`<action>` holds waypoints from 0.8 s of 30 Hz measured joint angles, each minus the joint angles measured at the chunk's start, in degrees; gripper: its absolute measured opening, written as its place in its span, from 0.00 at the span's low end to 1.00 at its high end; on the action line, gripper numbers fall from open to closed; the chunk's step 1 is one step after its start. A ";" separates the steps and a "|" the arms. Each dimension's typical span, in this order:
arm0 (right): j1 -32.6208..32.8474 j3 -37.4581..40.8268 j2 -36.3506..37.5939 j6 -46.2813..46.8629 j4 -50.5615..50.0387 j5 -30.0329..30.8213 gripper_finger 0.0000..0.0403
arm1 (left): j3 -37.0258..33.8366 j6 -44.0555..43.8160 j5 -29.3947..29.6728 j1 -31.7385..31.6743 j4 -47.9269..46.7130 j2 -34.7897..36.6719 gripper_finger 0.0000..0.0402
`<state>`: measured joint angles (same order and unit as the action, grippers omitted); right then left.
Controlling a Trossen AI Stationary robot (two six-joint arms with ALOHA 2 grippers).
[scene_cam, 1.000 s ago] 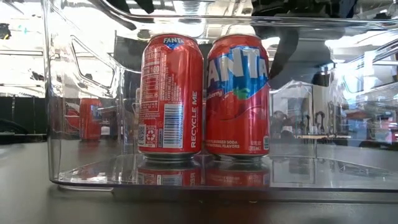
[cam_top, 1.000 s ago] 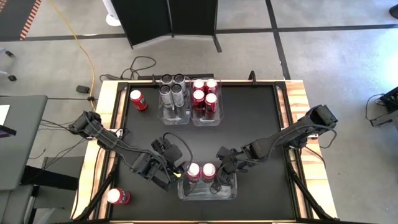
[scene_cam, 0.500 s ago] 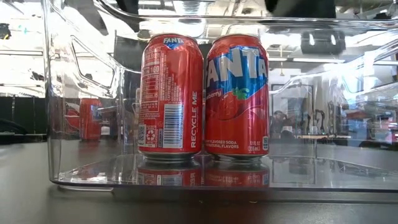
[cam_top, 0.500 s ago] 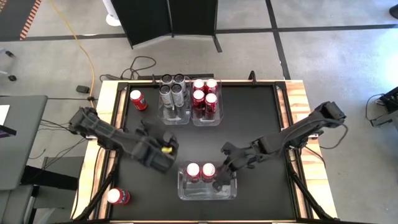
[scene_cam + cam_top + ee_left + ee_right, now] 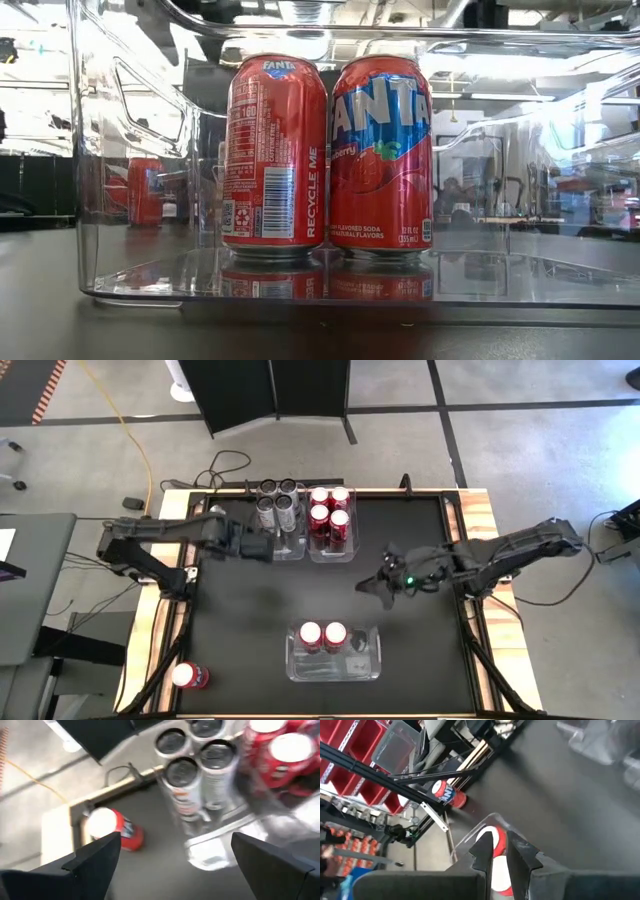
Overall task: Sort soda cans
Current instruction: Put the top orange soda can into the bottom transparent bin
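Two red soda cans (image 5: 322, 635) stand upright in a clear bin (image 5: 335, 668) near the front edge; the low view shows them side by side (image 5: 330, 150). At the far edge, silver cans (image 5: 278, 503) and red cans (image 5: 330, 512) stand in two clear bins. One loose red can (image 5: 112, 827) stands at the far left, another (image 5: 188, 676) at the near left corner. My left gripper (image 5: 262, 547) hovers open beside the silver cans' bin, nothing between its fingers (image 5: 95, 860). My right gripper (image 5: 365, 585) hangs over the table's middle right, its fingers (image 5: 482, 851) a narrow gap apart, holding nothing.
The near bin has free room to the right of its two cans. The black tabletop (image 5: 300, 585) lies between the near bin and the far bins. Wooden rails (image 5: 480, 520) edge the table, and cables (image 5: 230, 465) lie on the floor beyond the far edge.
My left gripper has swung from the near bin's left side toward the far edge, rising, and now stands by the silver cans' bin. My right gripper has lifted out of the near bin and drawn back toward the far right. The two red cans stay put.
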<state>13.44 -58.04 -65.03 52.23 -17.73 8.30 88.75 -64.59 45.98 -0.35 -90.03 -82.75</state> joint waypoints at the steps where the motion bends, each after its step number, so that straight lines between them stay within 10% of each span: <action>1: -0.68 0.00 0.68 -1.42 -0.37 -0.01 0.16 | 0.00 2.39 -0.36 -1.47 -0.01 0.03 0.93; 24: -13.67 0.00 4.45 -29.76 -16.84 -0.95 0.17 | 0.00 24.92 -24.25 -46.10 2.26 -0.73 0.97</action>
<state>-0.23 -58.04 -60.58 22.48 -34.57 7.35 88.75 -39.67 21.73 -46.45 -87.77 -83.48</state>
